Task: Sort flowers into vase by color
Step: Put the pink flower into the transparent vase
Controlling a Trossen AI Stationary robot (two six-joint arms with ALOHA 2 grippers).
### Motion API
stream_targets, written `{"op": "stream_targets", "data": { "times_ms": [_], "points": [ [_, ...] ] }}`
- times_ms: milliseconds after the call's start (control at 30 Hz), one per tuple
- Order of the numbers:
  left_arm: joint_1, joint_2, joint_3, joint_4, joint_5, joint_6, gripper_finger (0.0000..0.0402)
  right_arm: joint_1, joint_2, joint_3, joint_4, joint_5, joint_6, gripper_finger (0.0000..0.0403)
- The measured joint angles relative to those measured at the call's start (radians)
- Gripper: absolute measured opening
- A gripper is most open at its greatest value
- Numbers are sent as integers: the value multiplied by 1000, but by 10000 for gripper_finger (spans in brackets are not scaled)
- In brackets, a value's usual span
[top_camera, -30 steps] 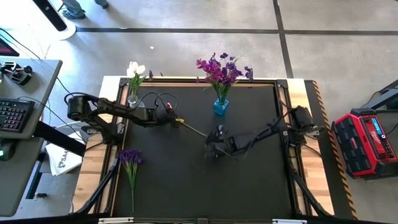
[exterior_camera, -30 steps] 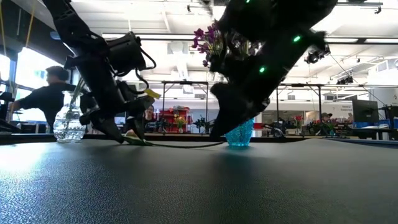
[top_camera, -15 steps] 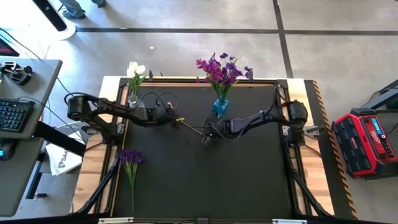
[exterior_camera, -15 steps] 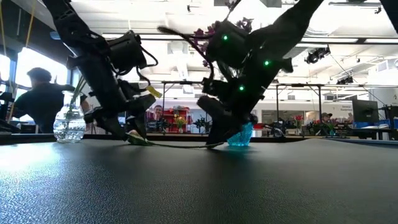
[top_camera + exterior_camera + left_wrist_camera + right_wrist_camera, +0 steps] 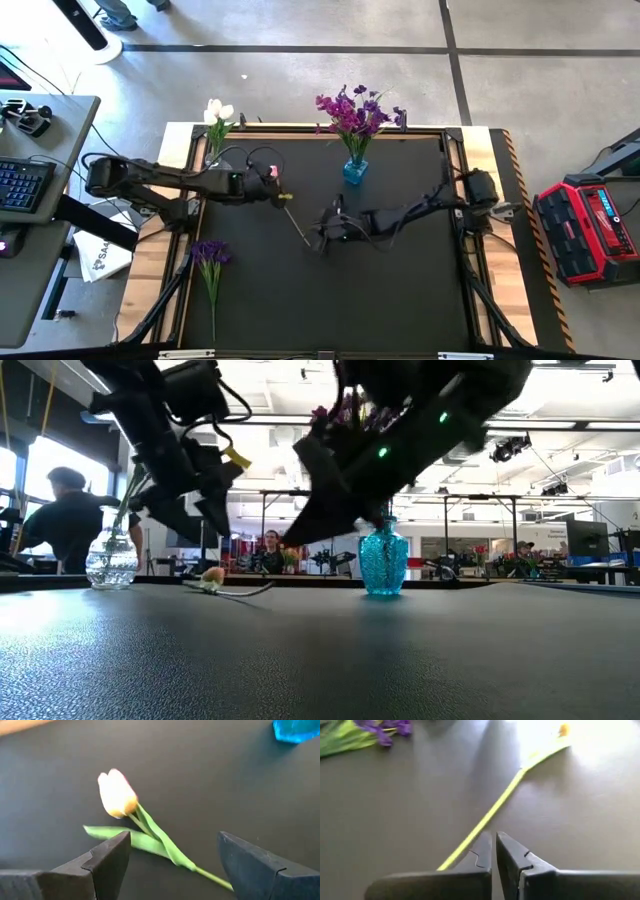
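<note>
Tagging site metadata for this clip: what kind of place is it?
Likely a robotics lab or open workshop floor, not a home: bare concrete floor, a desk with keyboard beside the rig, a person at a workstation, and exposed ceiling lights.

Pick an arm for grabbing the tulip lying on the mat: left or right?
Probably left. The left gripper is open above the tulip, jaws straddling its leaves. The right gripper is shut at the stem's far end, beside it, and would need to reopen.
</note>
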Motion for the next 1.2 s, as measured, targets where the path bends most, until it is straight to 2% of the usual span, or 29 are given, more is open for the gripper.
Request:
{"op": "stream_targets", "data": {
  "times_ms": [133,267,400,633,800,1200],
  "points": [
    [-38,20,-28,-30,-3,-141,284,41,-54,0,-149,141,0,0],
    [-47,75,-41,-30,37,-272,284,68,-80,0,-234,223,21,0],
    [-22,151,-42,39,52,-293,284,79,-80,0,-238,237,23,0],
    [54,249,-39,131,70,-215,272,79,-80,0,-239,238,26,0],
    [80,251,-40,152,67,-154,233,78,-80,0,-238,238,26,0],
    [92,251,-40,151,96,-101,101,102,-80,0,-223,248,14,0]
  ]
}}
